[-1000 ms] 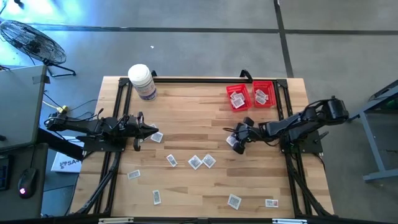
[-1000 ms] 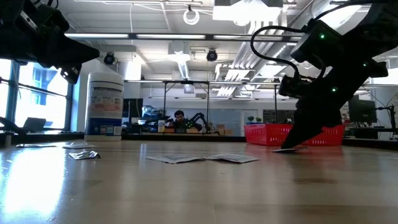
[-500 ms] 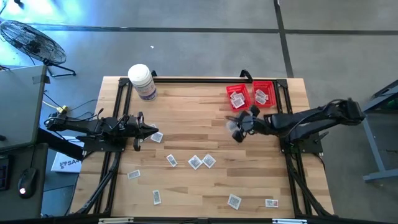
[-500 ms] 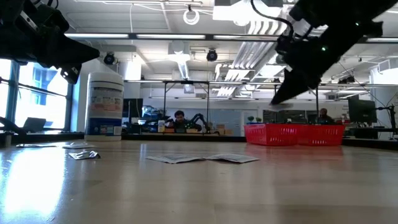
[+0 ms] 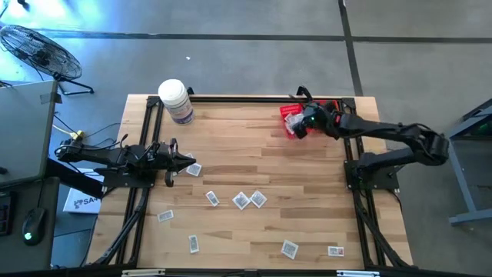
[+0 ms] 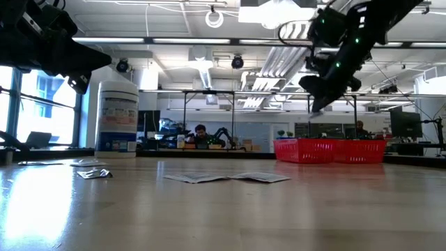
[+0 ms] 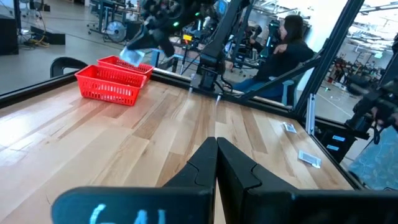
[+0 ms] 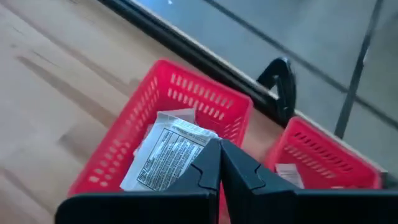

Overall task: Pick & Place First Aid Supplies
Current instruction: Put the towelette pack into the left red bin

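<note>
Table (image 5: 254,146): wooden top, white bottle (image 5: 176,101) at far left
Right gripper (image 5: 301,125): fingers pinched on a packet (image 8: 166,154), above the left red basket (image 5: 292,121)
Left gripper (image 5: 191,164): jaws closed, empty, raised at left side
Other packets (image 5: 247,200): scattered mid and near table

Two baskets (image 5: 307,117) sit side by side at the bench's (image 5: 254,154) far right; a bottle (image 5: 175,101) stands far left; packets (image 5: 250,200) lie scattered nearer.
</note>
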### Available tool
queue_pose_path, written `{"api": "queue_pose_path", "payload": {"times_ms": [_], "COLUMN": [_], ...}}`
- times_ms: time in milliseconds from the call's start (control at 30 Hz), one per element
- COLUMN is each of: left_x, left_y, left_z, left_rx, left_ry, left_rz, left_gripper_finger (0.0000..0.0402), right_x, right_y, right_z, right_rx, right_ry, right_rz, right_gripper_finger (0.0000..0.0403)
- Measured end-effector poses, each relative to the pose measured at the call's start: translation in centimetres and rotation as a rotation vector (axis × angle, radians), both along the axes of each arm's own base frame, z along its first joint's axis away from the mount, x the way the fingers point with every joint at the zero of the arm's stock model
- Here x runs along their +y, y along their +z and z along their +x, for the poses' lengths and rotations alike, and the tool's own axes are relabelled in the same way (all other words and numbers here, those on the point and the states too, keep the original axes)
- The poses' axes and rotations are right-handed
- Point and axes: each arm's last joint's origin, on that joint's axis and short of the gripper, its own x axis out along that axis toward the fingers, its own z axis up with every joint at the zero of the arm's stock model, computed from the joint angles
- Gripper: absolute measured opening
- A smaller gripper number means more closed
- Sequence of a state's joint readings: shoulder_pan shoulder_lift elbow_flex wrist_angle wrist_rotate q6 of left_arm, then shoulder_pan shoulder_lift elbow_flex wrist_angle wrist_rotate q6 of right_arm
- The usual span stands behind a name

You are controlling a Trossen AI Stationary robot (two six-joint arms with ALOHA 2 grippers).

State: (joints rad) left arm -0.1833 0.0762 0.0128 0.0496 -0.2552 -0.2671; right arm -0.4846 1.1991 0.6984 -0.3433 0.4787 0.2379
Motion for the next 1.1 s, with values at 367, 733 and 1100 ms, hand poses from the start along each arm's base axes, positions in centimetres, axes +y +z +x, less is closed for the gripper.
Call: {"api": "queue_pose_path", "payload": {"times_ms": [367,733,1100], "left_x": [0.0,0.0,0.0], "left_y": [0.0,0.0,0.0], "left_z": [0.0,0.0,0.0], "left_rx": [0.000,0.000,0.000], "left_ry": [0.000,0.000,0.000], "left_rz": [0.000,0.000,0.000], "left_gripper_finger": [0.0001,0.0001,0.0001], "right_x": [-2.4,-6.7,-6.4], "right_y": [-4.3,-2.4,-4.2], "right_z": [1.8,3.5,4.0], "right_rx": [0.028,0.141,0.145], "right_ry": [0.052,-0.006,0.054], "right_rz": [0.119,-0.033,0.031], "right_gripper_finger": [0.0000,0.0000,0.0000]}}
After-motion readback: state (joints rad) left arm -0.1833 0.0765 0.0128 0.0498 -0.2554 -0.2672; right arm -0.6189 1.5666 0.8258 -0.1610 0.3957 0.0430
